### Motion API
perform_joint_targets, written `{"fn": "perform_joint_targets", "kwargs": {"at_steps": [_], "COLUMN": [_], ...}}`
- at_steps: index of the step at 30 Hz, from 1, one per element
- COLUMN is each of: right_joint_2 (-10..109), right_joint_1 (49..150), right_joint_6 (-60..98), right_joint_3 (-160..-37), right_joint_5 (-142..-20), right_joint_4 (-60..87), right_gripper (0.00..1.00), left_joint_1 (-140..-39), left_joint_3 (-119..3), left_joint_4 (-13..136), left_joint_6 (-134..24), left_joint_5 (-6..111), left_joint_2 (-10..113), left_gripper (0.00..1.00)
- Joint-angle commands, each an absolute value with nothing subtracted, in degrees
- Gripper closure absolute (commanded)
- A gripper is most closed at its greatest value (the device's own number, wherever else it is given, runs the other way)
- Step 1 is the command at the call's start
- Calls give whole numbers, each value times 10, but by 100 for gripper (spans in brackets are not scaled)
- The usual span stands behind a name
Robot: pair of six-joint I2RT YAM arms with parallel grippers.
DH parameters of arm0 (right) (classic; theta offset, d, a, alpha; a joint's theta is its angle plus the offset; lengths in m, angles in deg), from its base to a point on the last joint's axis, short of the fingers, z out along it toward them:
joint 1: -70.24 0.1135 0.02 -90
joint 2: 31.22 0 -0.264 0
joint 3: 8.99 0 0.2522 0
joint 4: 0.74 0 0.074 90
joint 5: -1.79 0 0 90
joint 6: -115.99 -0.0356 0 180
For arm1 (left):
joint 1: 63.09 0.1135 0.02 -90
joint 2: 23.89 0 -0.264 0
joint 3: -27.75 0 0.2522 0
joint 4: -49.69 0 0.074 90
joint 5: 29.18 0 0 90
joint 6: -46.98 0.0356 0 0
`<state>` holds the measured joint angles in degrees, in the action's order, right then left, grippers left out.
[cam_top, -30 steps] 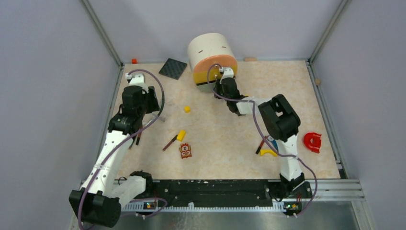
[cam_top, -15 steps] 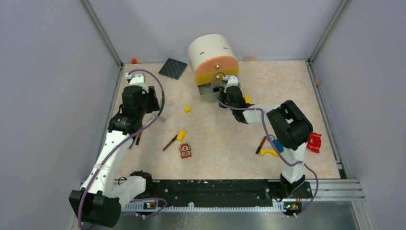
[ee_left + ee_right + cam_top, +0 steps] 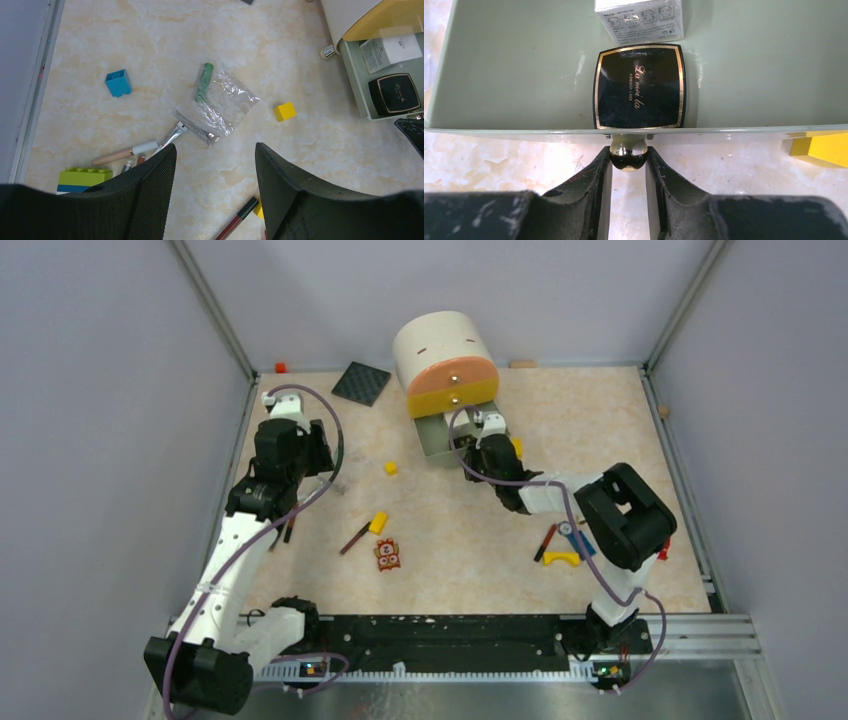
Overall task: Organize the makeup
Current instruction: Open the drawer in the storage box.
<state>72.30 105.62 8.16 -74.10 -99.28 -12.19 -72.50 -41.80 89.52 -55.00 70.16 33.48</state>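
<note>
The left end effector (image 3: pixel 215 155) hangs wide apart, holding nothing. The green tube (image 3: pixel 204 81) lies on the tabletop (image 3: pixel 125 30). Further right, the black compact (image 3: pixel 639 86) and white box (image 3: pixel 640 17) sit in the drawer (image 3: pixel 514 75). The right end effector (image 3: pixel 628 151) pinches its round knob (image 3: pixel 628 157).

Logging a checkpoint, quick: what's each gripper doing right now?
Left gripper: open, empty.
Right gripper: shut on the drawer knob.
</note>
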Motion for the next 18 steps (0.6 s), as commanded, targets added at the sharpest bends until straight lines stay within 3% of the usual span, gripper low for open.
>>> {"fn": "perform_joint_targets", "kwargs": {"at_steps": [1,18], "right_joint_2": [682,666], "right_joint_1": [1067,1075], "right_joint_6": [74,70], "right_joint_3": [-733,-722], "right_joint_5": [-997,-1005], "right_joint_4": [-135,-126], "right_gripper": [93,92], "left_joint_1": [-721,-721], "left_joint_3": [-416,-416], "left_joint_4": [870,870], "left_joint_6": [-544,-544], "left_joint_5": [698,697], "left_joint_2": [325,325], "left_gripper": [35,35]}}
